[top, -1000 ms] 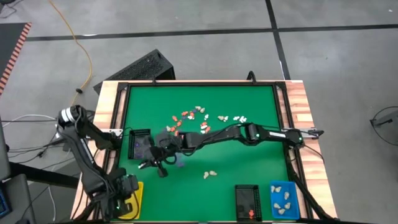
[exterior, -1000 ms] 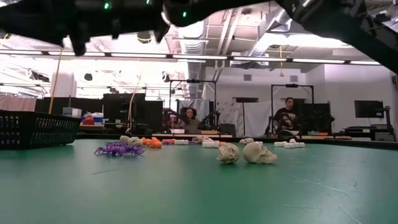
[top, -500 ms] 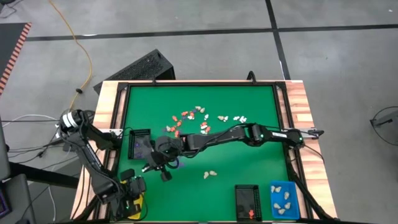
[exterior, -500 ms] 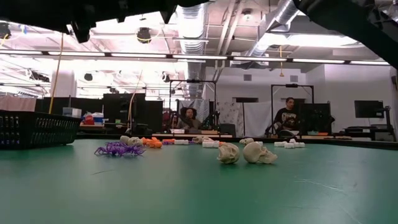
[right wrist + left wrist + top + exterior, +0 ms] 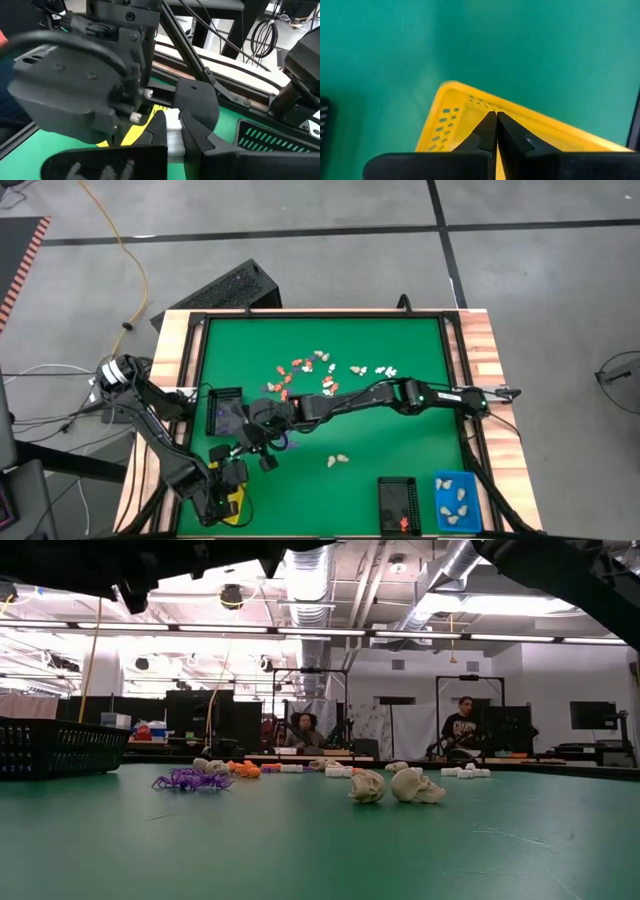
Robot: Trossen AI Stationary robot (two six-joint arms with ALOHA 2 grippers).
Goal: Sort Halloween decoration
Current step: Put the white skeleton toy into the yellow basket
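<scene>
- High view looks straight down on the whole green felt table [image 5: 400,360].
- Low view looks level across it.
- Only the left wrist view sits close above the small yellow plastic tray [image 5: 455,115].

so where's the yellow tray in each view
High view: yellow tray at the near-left corner of the green mat, partly under the left gripper.
Low view: not in it.
Left wrist view: just past the shut fingertips, tray on the mat.
Right wrist view: a yellow sliver behind the left arm.
Shared landmark: the green mat.
</scene>
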